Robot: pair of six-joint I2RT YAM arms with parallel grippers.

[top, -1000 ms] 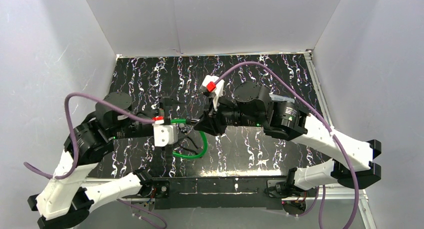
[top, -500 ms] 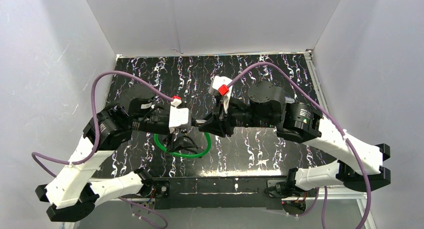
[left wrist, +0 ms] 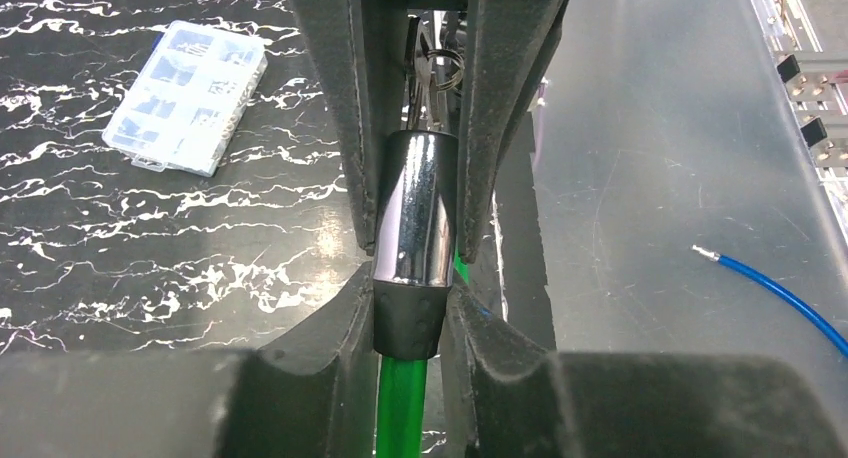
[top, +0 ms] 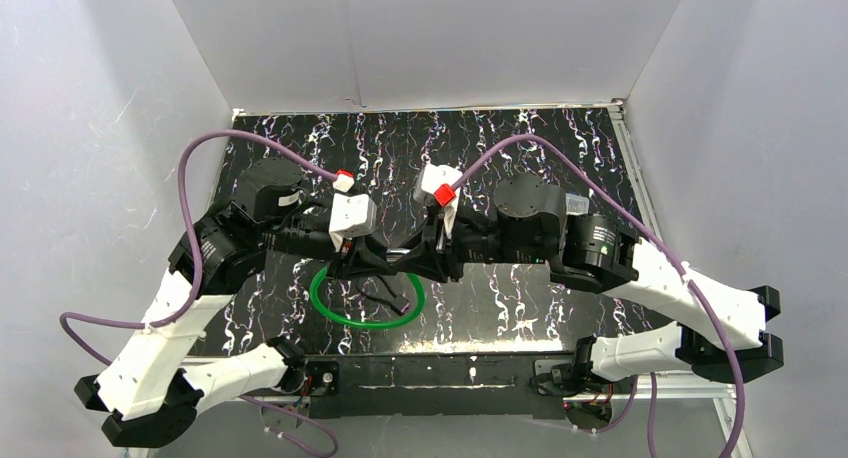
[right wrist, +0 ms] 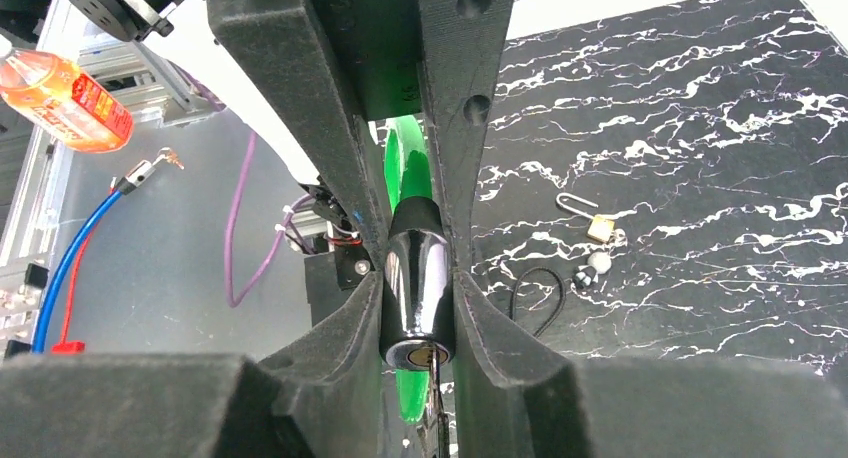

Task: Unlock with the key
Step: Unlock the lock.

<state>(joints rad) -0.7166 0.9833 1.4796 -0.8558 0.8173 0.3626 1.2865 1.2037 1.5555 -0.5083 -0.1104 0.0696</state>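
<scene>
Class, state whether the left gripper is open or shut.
Shut: in the left wrist view the left gripper has its fingers pressed on both sides of the chrome lock cylinder.

The top external camera looks down from behind onto the whole tabletop. Both wrist cameras sit close, facing each other, sharing the chrome lock barrel.

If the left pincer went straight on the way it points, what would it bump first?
Most likely the right pincer: it faces the left pincer nose to nose, both shut on the same shiny lock barrel.
</scene>
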